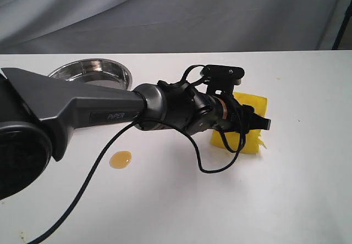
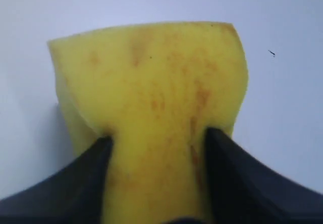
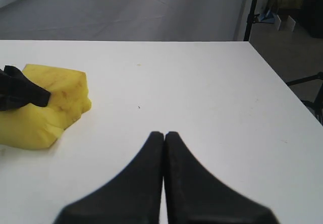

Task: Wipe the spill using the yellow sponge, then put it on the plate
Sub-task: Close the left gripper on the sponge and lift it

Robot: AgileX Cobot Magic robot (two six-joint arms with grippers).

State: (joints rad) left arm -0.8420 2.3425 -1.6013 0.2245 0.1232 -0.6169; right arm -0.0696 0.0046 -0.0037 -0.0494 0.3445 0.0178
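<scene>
The yellow sponge point(image 1: 248, 124) lies on the white table right of centre, squeezed between the fingers of my left gripper point(image 1: 254, 124), which is closing on it. In the left wrist view the sponge point(image 2: 156, 98) bulges out past both black fingers point(image 2: 83, 176) and shows orange-brown stains. The right wrist view catches the sponge point(image 3: 48, 105) with a left finger on it. The spill point(image 1: 120, 159), a small amber blob, sits on the table at lower left, well apart from the sponge. The steel plate point(image 1: 118, 71) stands at the back left, partly behind the left arm. My right gripper point(image 3: 164, 134) is shut and empty.
The left arm point(image 1: 82, 109) stretches across the table from the left, with a black cable point(image 1: 88, 181) hanging under it. A grey cloth backdrop hangs behind the table. The table's right edge point(image 3: 282, 82) and a black stand point(image 3: 251, 12) show in the right wrist view.
</scene>
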